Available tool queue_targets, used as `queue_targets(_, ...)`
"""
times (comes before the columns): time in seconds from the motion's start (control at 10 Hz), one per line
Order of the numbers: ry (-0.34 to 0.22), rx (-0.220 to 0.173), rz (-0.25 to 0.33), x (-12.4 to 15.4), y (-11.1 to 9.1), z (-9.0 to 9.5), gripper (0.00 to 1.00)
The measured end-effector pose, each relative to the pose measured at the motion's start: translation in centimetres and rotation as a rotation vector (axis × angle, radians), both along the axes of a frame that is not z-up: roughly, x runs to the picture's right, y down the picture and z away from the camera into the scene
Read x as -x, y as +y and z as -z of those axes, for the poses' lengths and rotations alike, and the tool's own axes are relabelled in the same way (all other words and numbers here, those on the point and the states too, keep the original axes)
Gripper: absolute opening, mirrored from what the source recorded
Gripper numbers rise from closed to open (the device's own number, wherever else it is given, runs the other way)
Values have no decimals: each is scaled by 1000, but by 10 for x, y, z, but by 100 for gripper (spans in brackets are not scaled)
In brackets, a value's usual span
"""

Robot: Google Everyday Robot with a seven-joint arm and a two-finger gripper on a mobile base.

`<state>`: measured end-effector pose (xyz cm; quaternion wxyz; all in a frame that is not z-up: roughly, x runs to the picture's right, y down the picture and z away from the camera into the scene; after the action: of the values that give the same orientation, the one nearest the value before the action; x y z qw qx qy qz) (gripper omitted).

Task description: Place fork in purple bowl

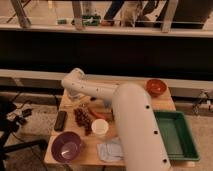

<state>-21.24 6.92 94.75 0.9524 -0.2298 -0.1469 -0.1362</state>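
The white robot arm (132, 125) is cut off by the bottom edge. It covers the middle of the light wooden table (162, 104), the left rim of the green rectangular tray (175, 135) and part of a pale flat packet (107, 150). The gripper (75, 96), below the arm's bend at the table's far left, is too small to resolve. Blur prevents telling a fork among the small dark red and orange items (85, 120).

Two bowls (purple bowl (67, 148), orange-red bowl (156, 87)), one cup (99, 127), one tray (176, 136), one hand (75, 96) over table (164, 103)
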Motion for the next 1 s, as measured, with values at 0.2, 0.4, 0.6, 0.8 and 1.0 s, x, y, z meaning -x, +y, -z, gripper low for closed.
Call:
queue_targets(0.2, 0, 7, -5, -1, 1, -1, 80)
queue_targets(0.4, 5, 12, -10, -5, 1, -1, 80)
queue_targets(0.6, 10, 18, -11, -9, 1, -1, 78)
queue_targets(0.8, 11, 19, -14, -10, -1, -2, 60)
queue_targets(1.0, 14, 25, -11, -12, -1, -3, 50)
